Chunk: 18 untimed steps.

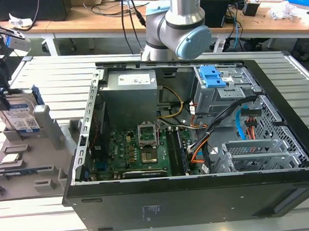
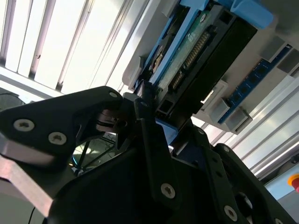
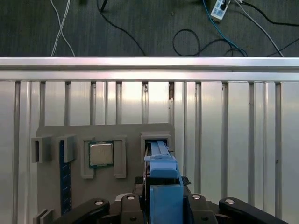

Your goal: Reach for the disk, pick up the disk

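The flat silver hard drive with a blue plastic side frame [image 1: 21, 116] stands upright on edge in a slot of the grey plastic fixture tray [image 1: 53, 135], at the exterior view's left, beside the open black computer case [image 1: 200, 201]. The black gripper [image 3: 164, 183] straddles it from above, 1 jaw on each side; they clamp it. The tray lies on the ribbed aluminium table [image 3: 224, 116].
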{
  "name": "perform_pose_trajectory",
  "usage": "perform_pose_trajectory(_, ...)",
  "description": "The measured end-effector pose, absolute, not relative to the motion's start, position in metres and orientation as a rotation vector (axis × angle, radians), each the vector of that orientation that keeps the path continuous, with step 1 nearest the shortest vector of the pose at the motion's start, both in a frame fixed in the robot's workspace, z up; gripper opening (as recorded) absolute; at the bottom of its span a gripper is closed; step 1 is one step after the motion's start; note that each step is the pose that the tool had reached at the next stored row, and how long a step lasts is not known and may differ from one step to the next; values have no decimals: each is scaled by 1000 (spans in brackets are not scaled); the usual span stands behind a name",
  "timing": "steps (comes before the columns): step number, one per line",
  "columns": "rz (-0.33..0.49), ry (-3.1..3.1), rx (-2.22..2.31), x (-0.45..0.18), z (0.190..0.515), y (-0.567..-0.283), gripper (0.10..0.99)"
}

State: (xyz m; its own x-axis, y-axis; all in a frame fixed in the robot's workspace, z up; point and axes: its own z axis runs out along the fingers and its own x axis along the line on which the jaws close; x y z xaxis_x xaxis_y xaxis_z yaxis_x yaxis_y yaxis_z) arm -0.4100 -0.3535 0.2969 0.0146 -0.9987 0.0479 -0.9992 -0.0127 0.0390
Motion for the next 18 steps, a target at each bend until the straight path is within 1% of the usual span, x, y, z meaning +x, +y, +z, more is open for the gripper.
perform_pose_trajectory(18, 10, -2163, 2193, -409, 332, -353, 365)
